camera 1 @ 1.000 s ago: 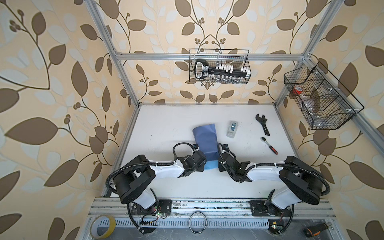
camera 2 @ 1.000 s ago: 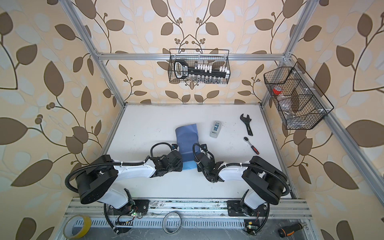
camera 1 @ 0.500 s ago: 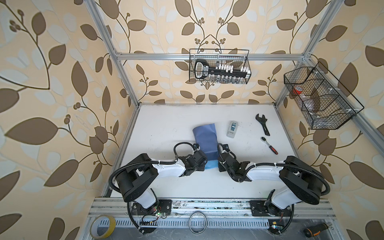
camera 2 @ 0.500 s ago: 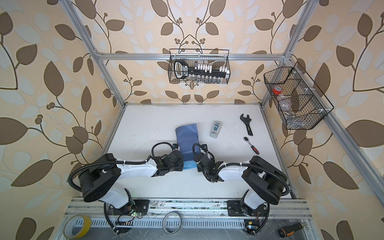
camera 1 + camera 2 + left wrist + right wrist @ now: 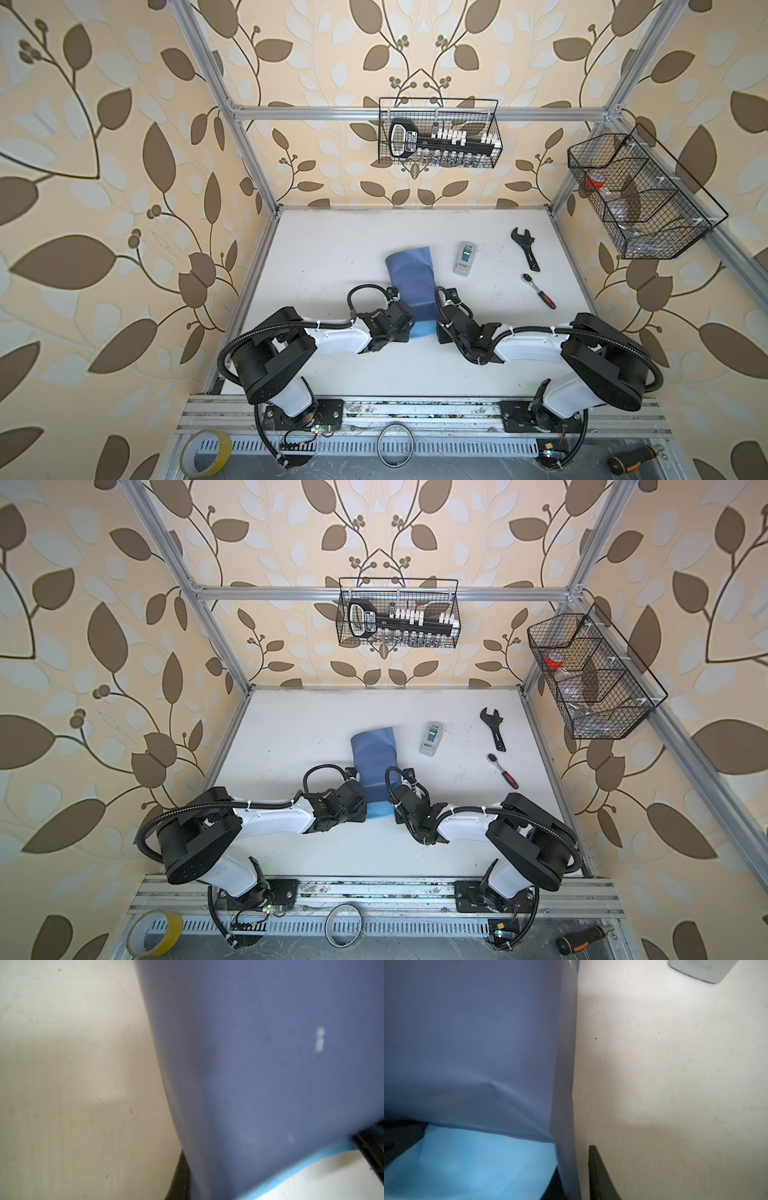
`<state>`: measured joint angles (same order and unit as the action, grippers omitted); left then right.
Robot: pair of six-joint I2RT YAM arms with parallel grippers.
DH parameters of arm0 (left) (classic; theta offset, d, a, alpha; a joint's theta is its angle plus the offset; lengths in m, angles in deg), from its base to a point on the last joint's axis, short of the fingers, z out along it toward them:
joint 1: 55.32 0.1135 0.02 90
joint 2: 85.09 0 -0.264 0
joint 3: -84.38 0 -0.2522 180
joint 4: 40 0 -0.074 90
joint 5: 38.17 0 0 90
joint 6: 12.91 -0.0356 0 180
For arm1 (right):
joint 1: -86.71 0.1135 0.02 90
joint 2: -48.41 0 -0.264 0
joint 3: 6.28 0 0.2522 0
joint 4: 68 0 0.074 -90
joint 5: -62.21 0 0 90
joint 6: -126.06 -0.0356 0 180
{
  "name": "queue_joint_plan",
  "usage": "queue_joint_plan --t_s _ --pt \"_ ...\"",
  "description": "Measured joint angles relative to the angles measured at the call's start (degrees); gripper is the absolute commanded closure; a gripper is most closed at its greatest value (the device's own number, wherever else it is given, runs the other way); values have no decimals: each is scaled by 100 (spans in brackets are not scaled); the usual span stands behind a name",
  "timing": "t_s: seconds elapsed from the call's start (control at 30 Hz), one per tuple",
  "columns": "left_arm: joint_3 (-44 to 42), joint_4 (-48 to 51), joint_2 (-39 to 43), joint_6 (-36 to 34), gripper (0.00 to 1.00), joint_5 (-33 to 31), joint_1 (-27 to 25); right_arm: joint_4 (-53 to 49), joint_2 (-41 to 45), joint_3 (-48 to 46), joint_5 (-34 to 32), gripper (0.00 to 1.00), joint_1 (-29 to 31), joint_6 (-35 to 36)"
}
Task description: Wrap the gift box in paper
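With the left fingers [image 5: 180, 1180] wide apart and the right fingers [image 5: 600, 1178] impossible to read, draw the paper [image 5: 409, 274] snug and square over the covered gift box before creasing.

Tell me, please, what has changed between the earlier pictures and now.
Very little. The left arm swung its elbow slightly toward the middle; the left end effector is open beside the paper. No visible grasp or release. The right end effector, paper, tape dispenser, wrench and ratchet kept their places.
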<state>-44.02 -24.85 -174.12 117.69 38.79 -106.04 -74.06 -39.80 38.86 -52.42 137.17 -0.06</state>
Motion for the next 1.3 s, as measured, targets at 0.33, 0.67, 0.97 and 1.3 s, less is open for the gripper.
queue_joint_plan --t_s 0.33,0.67,0.97,1.3 --pt "0 -2 -2 0 100 -4 0 85 81 -72 157 71 0 -50" --pt "0 -2 -2 0 100 -7 0 125 389 -262 365 86 -74 -37" --pt "0 -2 -2 0 100 -7 0 282 219 -262 428 97 -103 -76" --pt "0 -2 -2 -11 100 -9 0 275 227 -264 435 65 -136 4"
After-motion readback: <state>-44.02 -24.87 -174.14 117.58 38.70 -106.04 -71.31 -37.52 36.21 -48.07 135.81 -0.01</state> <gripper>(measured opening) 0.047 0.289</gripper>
